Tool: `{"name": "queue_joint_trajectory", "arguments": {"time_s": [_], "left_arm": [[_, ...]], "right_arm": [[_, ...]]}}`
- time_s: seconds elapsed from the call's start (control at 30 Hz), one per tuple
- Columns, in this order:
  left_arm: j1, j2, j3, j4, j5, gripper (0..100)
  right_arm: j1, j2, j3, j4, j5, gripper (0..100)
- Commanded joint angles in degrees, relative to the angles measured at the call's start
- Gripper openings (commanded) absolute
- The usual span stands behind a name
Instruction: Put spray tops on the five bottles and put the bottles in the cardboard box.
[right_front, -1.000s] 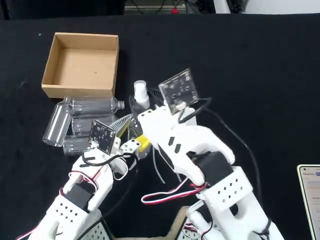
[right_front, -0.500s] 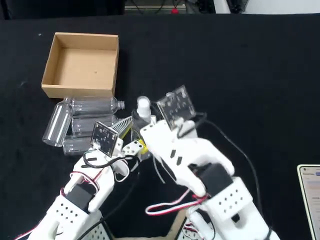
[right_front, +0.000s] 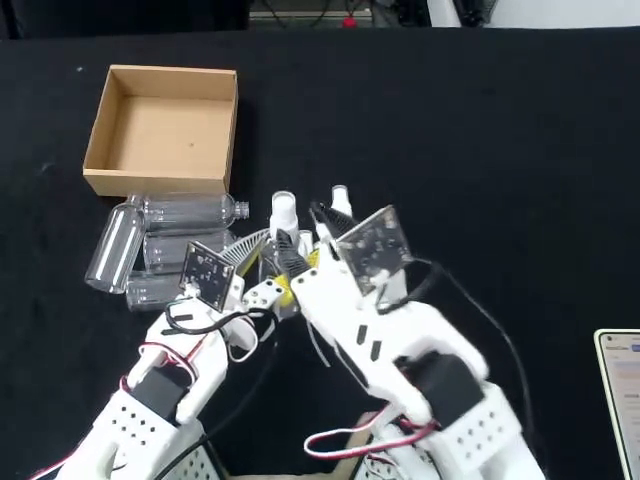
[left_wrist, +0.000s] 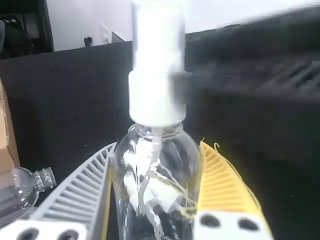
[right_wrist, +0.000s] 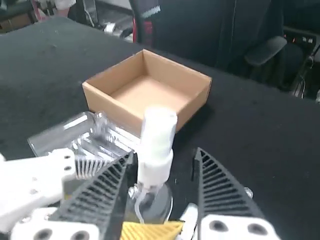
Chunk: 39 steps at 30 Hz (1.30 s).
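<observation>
A clear bottle (left_wrist: 155, 185) stands upright with a white spray top (right_front: 284, 210) on its neck. My left gripper (right_front: 268, 265) is shut on the bottle's body, grey finger on one side and yellow finger on the other. My right gripper (right_wrist: 165, 155) is open, its black fingers flanking the spray top (right_wrist: 157, 142) with a gap on one side. Several bare bottles (right_front: 190, 212) lie side by side in front of the cardboard box (right_front: 160, 130), which is empty. A loose spray top (right_front: 340, 200) lies on the table just right of the held bottle.
The box (right_wrist: 147, 90) sits at the far left of the black table, the lying bottles (right_wrist: 85, 132) against its near wall. A screen device (right_front: 620, 390) lies at the right edge. Both arms crowd the near middle.
My right arm has drawn back toward the near edge, uncovering the loose spray top behind it. The left arm and its bottle have stayed put.
</observation>
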Motion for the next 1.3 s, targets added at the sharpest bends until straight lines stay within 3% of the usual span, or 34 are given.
{"name": "queue_joint_trajectory", "arguments": {"time_s": [0.0,0.17,0.33,0.53,0.67,0.9,1.27], "left_arm": [[0.0,-0.8,0.4,-1.2,-0.4,10],[-1.8,-0.8,-1.4,-1.3,-0.4,10],[-13.3,-0.8,-7.9,-2.0,-0.5,10],[-28.8,-0.1,-10.2,-17.4,-0.4,11],[-33.5,2.6,-15.5,-18.7,-0.4,11],[-36.2,26.5,-33.4,-19.2,-0.4,11],[-38.4,62.0,-56.5,-19.3,-0.5,11]], "right_arm": [[-0.5,-1.1,-11.1,4.6,0.7,16.9],[5.5,-1.0,-17.7,8.0,2.4,16.9],[14.4,-1.2,-10.4,6.9,2.1,16.9],[14.7,-1.2,4.5,-4.7,-7.5,16.9],[14.5,-1.2,14.2,-13.5,-8.2,16.9],[10.5,-1.2,22.6,-21.5,-7.9,16.9],[10.5,-0.9,24.2,-22.0,-7.8,16.9]]}}
